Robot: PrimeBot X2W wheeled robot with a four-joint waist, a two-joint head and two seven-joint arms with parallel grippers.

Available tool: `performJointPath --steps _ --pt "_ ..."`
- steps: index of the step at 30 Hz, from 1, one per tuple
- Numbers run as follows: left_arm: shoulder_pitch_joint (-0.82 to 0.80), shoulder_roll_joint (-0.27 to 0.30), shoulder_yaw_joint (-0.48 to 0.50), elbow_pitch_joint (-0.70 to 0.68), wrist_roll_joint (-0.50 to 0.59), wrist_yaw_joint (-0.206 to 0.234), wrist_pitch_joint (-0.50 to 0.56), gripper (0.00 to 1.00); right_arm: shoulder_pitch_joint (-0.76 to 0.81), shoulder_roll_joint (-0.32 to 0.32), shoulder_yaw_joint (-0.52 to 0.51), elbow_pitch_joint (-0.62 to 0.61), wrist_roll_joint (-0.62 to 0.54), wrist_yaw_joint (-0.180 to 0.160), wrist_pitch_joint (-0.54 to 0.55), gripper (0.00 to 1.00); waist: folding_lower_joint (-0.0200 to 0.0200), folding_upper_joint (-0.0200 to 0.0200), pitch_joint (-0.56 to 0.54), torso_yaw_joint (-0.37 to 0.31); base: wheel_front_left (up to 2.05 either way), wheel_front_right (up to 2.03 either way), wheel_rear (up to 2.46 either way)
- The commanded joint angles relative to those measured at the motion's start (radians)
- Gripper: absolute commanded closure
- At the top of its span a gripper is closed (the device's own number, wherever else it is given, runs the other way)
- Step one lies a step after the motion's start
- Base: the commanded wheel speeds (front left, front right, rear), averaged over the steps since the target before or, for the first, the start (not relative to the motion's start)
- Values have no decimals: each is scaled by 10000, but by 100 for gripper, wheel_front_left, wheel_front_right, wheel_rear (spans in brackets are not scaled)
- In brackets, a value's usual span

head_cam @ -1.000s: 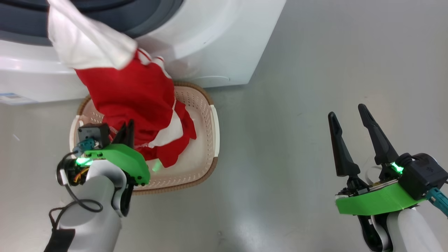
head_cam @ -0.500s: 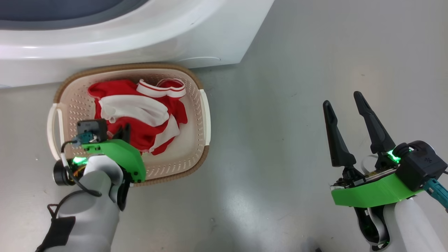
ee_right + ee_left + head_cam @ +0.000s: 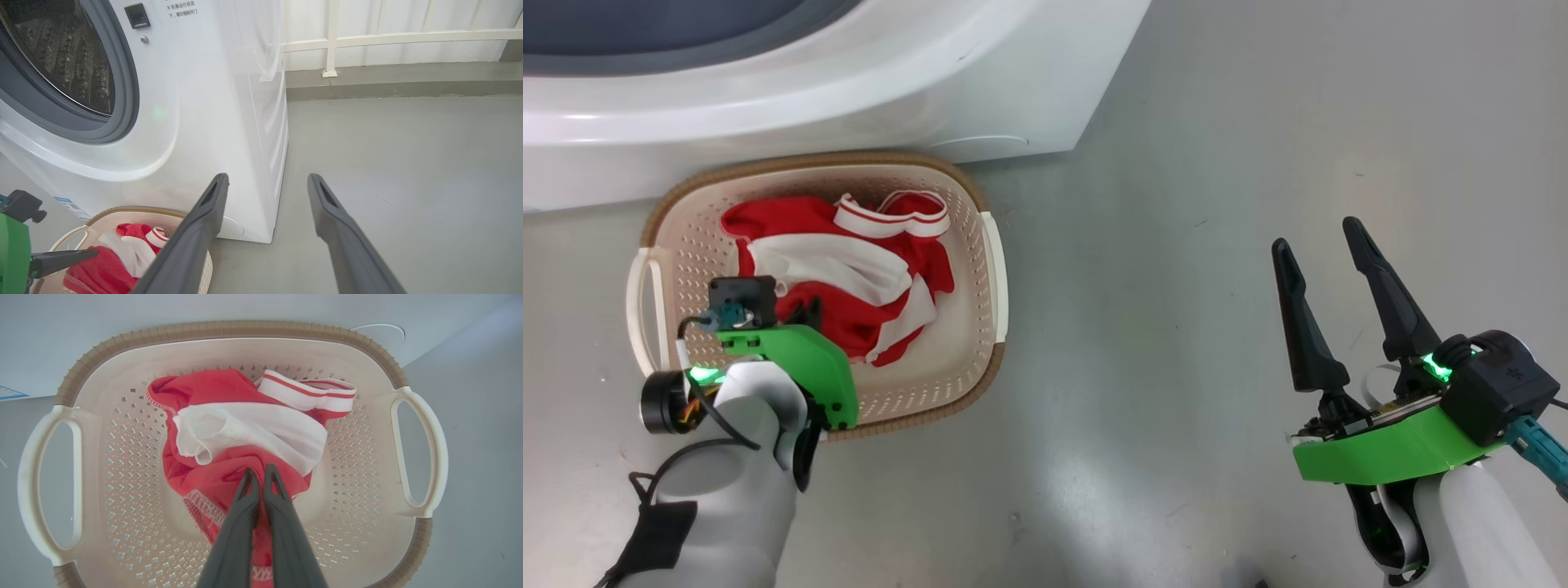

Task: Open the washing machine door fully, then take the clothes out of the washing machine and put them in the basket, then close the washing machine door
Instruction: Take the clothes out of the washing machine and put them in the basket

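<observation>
- The washing machine [image 3: 849, 90] stands at the far left, its mouth uncovered in the right wrist view. I judge the door-opening step done.
- The clothes [image 3: 841, 278] lie bunched in the middle of the basket [image 3: 992, 269], red folds with a white panel and a striped cuff on top. The basket sits on the floor [image 3: 1176, 245] just in front of the machine.
- The part of the drum [image 3: 69, 53] that shows holds no fabric. The rest is out of sight, so I cannot tell whether it is fully emptied.
- Left to do, as I judge it: let go of the clothes, check the drum for more, then shut the door.
- The left hand [image 3: 258, 470] reaches down into the near side of the basket. Its fingers [image 3: 245, 506] are pressed almost together, with a red fold pinched between them, so it grips the clothes, which already rest on the basket bottom.
- The right hand [image 3: 1316, 233] hovers over bare floor, well to the right of the basket. Its fingers are spread wide, and it holds and touches nothing.
</observation>
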Motion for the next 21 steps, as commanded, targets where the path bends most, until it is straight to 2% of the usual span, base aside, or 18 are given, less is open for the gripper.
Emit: performJointPath --steps 1,2,4,5,6,12,18,21 --pt "145 345 123 -57 33 69 -26 59 -13 -56 223 -175 -33 63 -65 0 0 0 -112 8 0 0 0" --pt "157 372 107 -54 42 100 -55 52 -5 -56 223 -162 -21 63 -65 0 0 0 -150 12 0 0 0" --pt "201 397 84 -50 45 149 -134 19 16 -56 202 -131 -16 63 -65 0 0 0 -259 38 0 0 0" --pt "221 392 115 -48 3 150 -201 7 29 -56 187 -116 -16 63 -65 0 0 0 -313 54 0 0 0" --pt "241 383 160 -48 -53 153 -274 0 45 -56 170 -101 -14 63 -65 0 0 0 -384 74 0 0 0" --pt "426 302 630 -221 -569 -85 -701 0 155 -56 128 -36 20 63 -65 0 0 0 -871 188 0 0 0" --pt "638 314 641 -507 -548 -188 -818 0 288 -56 92 24 10 63 -65 0 0 0 -1373 282 0 0 0" --pt "828 457 689 -1123 -417 -131 -844 0 384 -56 70 65 15 63 -65 0 0 0 -1673 326 0 0 0"
